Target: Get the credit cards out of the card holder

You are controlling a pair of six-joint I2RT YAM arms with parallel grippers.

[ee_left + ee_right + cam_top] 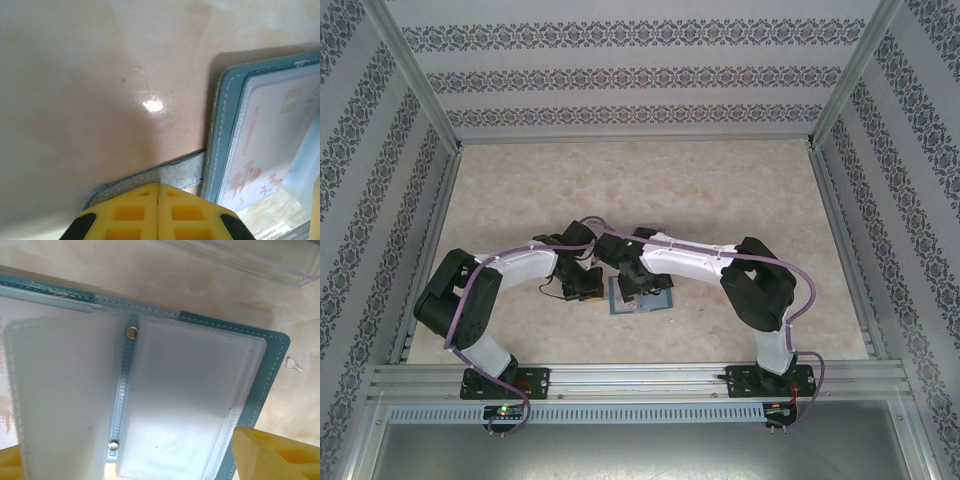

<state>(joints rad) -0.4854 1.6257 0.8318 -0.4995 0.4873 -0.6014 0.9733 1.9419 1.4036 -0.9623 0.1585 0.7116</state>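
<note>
Item one. The small teal-blue folding card holder lies opened flat, inner face up, on the beige marbled tabletop, between my two grippers. A stitched teal border frames its clear plastic sleeves. The sleeves join along a spine set with two small metal rivets.

Item two. My left gripper is down at the card holder's left side. Its yellow fingers are pressed together with no gap between them. The tips sit at the grey, teal-edged side tab that juts from the card holder's left edge (whether the tab is nipped between the pads or merely lies under them, I cannot tell).

Item three. My right gripper hangs directly over the card holder with its jaws spread wide and nothing pinched between them. One yellow finger is just beside the card holder's stitched corner, and the other is at the opposite side. One clear sleeve leaf beside the spine stands raised off its panel.

Item four. A pale credit card with a pinkish flower print and small yellow marks sits inside the sleeve of the card holder's left panel. The flat sleeve on the other side of the spine is cloudy, and its contents are not discernible.
</note>
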